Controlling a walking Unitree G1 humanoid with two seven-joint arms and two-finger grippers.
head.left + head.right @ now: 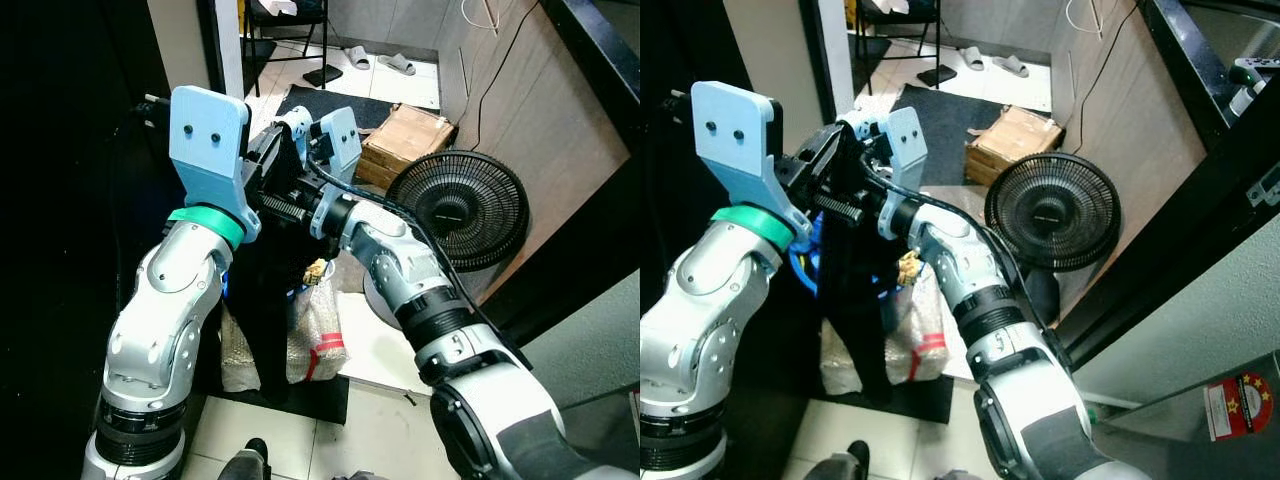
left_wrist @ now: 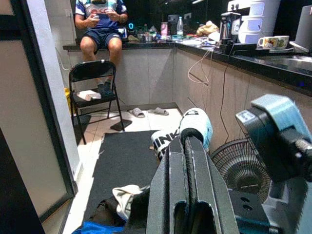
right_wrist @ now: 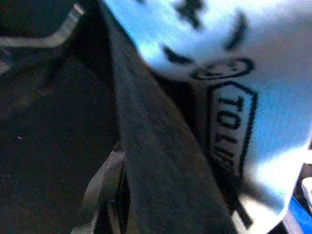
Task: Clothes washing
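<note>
- A white sock (image 2: 195,127) with black lettering sits pinched at the tip of the left gripper (image 2: 189,146), held up at chest height in front of the robot; its fingers are pressed together on the fabric.
- A long black garment (image 1: 268,330) hangs straight down from between the two grippers, its lower end reaching a plastic sack (image 1: 318,335) on the floor mat below.
- The right gripper (image 1: 290,135) is raised just beside the left one, up against the same bundle. Its wrist view is pressed against dark cloth and the printed sock, so I cannot tell how far its fingers are open or what they grip.
- Risk: the sock is held only by its edge, so a jerk or a turn could shake it loose onto the floor.
- Risk: the dangling black garment could snag on the sack or on the fan (image 1: 458,208) standing close by on the right, and be pulled from the grip as the robot moves.
- Further off, a cardboard box (image 1: 404,140) lies behind the fan, and a person (image 2: 100,27) sits on the counter above a folding chair (image 2: 95,92).
</note>
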